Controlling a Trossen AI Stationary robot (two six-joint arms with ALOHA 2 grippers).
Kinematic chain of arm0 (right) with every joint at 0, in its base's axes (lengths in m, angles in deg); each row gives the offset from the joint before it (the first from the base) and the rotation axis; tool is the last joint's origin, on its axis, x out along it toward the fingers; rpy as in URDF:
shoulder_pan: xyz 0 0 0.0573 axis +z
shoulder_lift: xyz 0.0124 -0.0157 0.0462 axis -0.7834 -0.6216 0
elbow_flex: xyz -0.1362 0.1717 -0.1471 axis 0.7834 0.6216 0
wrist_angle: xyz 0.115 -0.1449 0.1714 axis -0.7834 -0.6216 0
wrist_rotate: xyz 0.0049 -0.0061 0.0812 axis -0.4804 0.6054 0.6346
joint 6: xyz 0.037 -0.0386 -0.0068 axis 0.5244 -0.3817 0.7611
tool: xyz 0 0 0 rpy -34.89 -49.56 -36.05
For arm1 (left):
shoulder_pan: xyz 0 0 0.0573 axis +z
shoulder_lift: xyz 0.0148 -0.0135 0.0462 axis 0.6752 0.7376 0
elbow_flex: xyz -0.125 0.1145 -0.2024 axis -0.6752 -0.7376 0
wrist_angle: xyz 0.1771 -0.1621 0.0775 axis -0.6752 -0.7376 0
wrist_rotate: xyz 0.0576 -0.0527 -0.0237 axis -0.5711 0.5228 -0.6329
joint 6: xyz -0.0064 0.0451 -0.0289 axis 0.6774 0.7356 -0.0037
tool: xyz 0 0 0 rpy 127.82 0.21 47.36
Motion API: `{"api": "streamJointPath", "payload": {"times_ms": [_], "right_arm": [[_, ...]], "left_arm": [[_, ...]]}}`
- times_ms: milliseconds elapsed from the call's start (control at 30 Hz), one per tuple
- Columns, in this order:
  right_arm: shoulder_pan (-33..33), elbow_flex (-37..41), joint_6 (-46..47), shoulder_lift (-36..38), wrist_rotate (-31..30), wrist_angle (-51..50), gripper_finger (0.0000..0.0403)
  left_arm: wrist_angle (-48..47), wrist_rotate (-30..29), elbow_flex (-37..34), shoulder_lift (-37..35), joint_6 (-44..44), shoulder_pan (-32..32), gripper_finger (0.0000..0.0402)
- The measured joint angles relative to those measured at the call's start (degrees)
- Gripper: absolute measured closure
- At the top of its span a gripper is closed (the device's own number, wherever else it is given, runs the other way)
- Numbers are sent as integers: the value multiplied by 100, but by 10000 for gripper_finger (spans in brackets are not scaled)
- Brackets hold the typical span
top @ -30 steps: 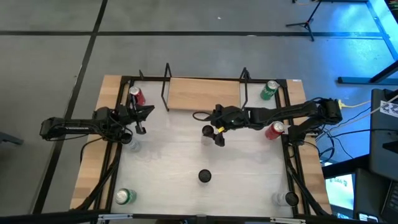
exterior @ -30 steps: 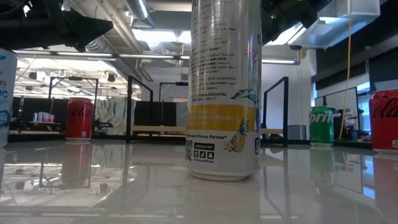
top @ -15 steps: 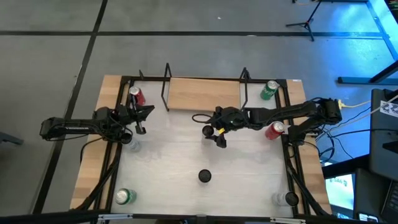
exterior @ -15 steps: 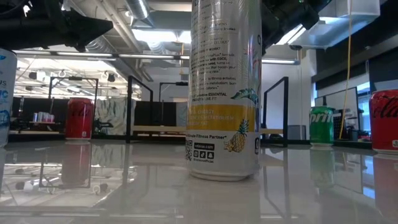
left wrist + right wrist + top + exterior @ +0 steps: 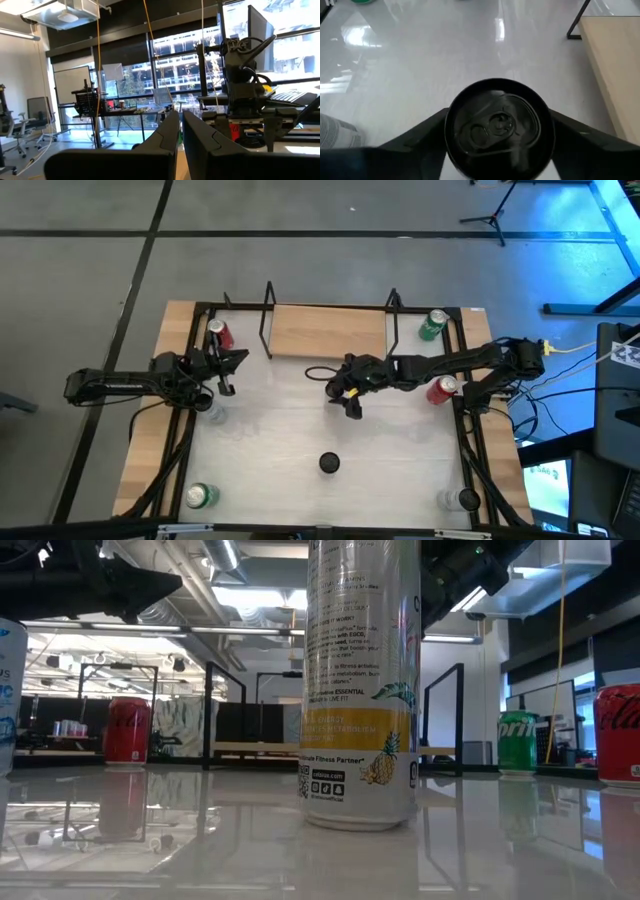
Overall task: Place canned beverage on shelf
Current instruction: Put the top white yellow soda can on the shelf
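Currently logged: one black-topped can [image 5: 499, 127], upright mid-counter just off the shelf [image 5: 327, 330] front edge. Rigid, smooth-walled, likely slippery; I judged mid-wall the place to grip. Right gripper [image 5: 497, 145] straddled it, clamping not confirmed. Left gripper [image 5: 179, 145] clenched, empty, near the counter's left edge.

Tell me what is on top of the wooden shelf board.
The shelf board shows only bare light wood; no can stands on it. The right gripper straddles a dark-topped can on the white table in front of it.
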Motion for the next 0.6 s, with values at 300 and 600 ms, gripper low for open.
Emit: {"api": "streamJointPath", "payload": {"times_ms": [300,600], "right_arm": [[-9,-132,-7,390,-81,-561,162],[-61,-1508,-249,796,-1067,-2562,162]], "left_arm": [[-75,0,1,0,0,1,384],[-83,7,2,0,0,0,384]]}}
